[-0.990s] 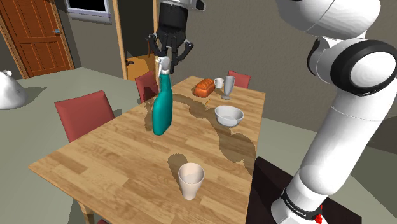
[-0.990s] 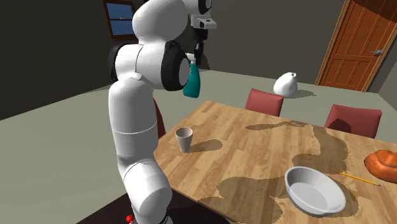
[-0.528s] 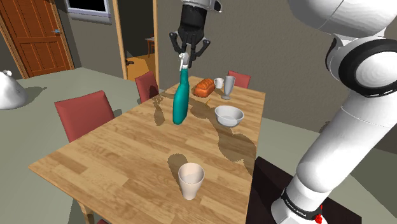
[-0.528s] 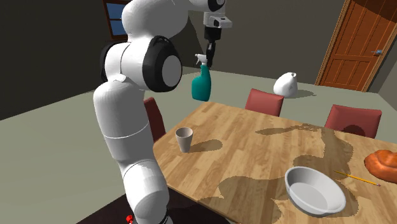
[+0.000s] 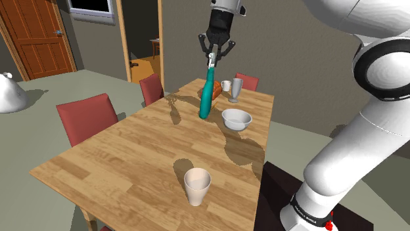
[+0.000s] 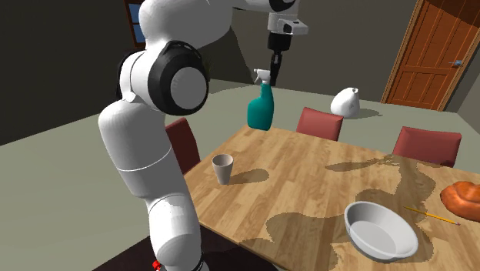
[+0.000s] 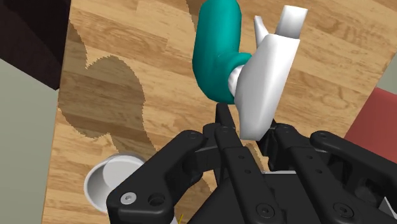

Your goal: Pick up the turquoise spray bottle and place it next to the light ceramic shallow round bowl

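Right now your gripper (image 5: 213,59) (image 6: 274,69) (image 7: 247,127) is high over the table with its jaws pinching the white trigger head (image 7: 267,76) of the turquoise spray bottle (image 5: 207,98) (image 6: 261,112) (image 7: 216,51). The bottle hangs straight down from the jaws, roughly upright, with its base clear of the wooden table (image 5: 118,157) (image 6: 308,177) below; its shadow lies apart from it on the planks.

Farther from the jaws than the plain cup, toward the table's far end, you have the pale shallow round bowl (image 5: 236,119) (image 6: 379,229), standing on the table with the bottle not touching it.

A little beyond the jaws, past the bottle, you can see an orange-brown loaf (image 5: 211,90) (image 6: 464,199), a grey goblet (image 5: 235,88) and a small white mug (image 5: 225,85), grouped near the table's far end.

Nearest to the jaws, on the stand's side of the table, a plain white cup (image 5: 197,186) (image 6: 223,168) stands upright
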Available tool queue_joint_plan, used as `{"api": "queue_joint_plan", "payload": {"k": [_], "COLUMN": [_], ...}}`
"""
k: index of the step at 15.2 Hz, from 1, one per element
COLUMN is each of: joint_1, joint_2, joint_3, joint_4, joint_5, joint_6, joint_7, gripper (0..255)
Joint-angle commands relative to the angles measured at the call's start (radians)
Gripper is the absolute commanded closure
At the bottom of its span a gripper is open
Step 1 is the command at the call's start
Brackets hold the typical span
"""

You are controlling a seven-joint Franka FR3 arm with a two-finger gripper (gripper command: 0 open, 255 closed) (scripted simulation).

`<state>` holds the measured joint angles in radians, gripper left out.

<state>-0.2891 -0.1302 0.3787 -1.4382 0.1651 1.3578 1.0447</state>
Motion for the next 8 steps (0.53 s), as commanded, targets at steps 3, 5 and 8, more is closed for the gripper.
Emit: {"api": "queue_joint_plan", "payload": {"k": [3,5,8], "joint_1": [-0.044,-0.065,-0.095], "joint_2": [-0.013,-0.009,0.005], "joint_3": [-0.064,-0.094,-0.137], "joint_4": [-0.017,-0.013,0.003], "joint_5": [0.000,-0.003,-0.011], "joint_6": [-0.010,-0.018,-0.030], "joint_7": [-0.110,-0.160,-0.233], "gripper": [255,255,255]}}
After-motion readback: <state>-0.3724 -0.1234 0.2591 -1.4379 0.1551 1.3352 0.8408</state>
